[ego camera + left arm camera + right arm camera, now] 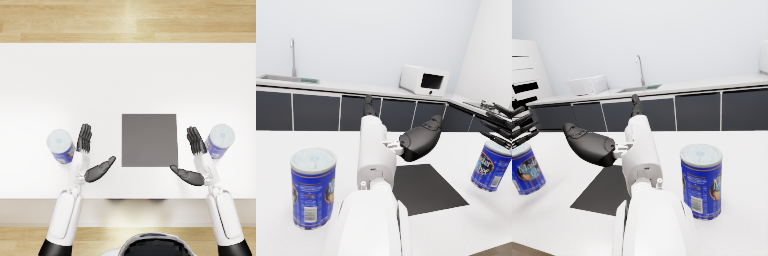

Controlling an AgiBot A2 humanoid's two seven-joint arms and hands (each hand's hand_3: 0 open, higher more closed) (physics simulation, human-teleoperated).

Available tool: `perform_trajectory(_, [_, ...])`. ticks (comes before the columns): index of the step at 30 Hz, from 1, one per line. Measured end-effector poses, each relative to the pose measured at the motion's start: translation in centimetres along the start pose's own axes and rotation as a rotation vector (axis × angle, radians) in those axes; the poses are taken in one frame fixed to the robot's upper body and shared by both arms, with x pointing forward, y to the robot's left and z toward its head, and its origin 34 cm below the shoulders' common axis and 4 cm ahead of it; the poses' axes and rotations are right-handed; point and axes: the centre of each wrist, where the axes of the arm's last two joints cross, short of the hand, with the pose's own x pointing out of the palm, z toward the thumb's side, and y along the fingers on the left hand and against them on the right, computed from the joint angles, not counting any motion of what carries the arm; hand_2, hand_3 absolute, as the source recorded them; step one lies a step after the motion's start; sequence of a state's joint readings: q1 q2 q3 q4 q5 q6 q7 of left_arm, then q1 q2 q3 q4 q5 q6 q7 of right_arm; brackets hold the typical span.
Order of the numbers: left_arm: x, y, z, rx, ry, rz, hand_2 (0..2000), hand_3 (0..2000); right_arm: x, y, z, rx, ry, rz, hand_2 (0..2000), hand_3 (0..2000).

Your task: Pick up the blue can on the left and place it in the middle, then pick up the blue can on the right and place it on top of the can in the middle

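Main risk, in our judgement: a tip-over. Our left hand sits just beside the left blue cylindrical metal can with a pale lid, fingers straight and close together, thumb swung inward toward the dark grey square mat, so the can is on the back side of the fingers, not between them and the thumb. Closing now would catch air; any sideways sweep to get round the can could knock it over or roll it off the white tabletop. The hand probably needs to re-orient first.

Same story on the other side: our right hand is empty and open, fingers extended right next to the right blue can of the same kind; whether they touch we cannot tell. Later stacking is also touchy, since an off-centre release on the lid would topple both.

Both cans stand upright, each outboard of its hand, well apart from the mat in the middle. The wrist views confirm nothing is held.
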State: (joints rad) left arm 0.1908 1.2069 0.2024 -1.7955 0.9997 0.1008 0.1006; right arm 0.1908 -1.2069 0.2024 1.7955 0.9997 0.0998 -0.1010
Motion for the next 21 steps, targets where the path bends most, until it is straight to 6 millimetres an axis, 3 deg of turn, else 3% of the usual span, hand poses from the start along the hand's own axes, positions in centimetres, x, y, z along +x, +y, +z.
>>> perform_trajectory(21, [0.22,-0.06,-0.44,0.033,-0.002,-0.054,0,0,0.3,-0.02,-0.4,-0.037,-0.013,-0.041,0,0])
